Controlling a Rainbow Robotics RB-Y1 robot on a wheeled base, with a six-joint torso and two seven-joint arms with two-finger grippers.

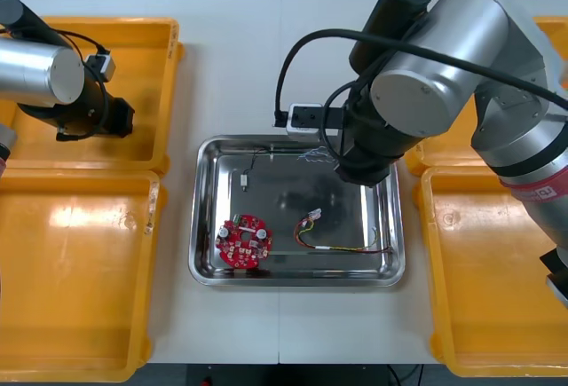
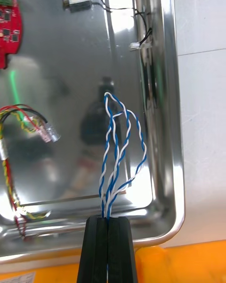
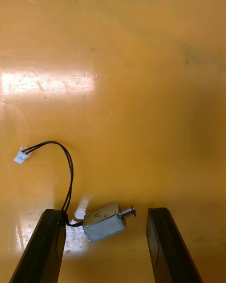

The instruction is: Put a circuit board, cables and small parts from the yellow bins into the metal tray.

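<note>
My left gripper [image 3: 106, 211], fingers wide apart, straddles one small metal part [image 3: 104, 221] in a yellow bin [image 1: 142, 27]. The metal tray [image 1: 297, 277] holds one circuit board [image 1: 244, 241], one more metal part [image 1: 242, 179] and one red-and-yellow cable [image 1: 333, 242]. Over it, my right gripper [image 2: 108, 219] pinches one blue-and-white cable [image 2: 117, 141].

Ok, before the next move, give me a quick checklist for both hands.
1. Right hand shut on the blue and white cable: ok.
2. Cable loops over the metal tray, inside its rim: ok.
3. Cable apart from the circuit board and the red and yellow cable: ok.
4. Left hand open, one finger each side of the small metal part in the yellow bin: ok.
5. The part's black cable free of the fingers: cannot tell, it runs close by one.
</note>
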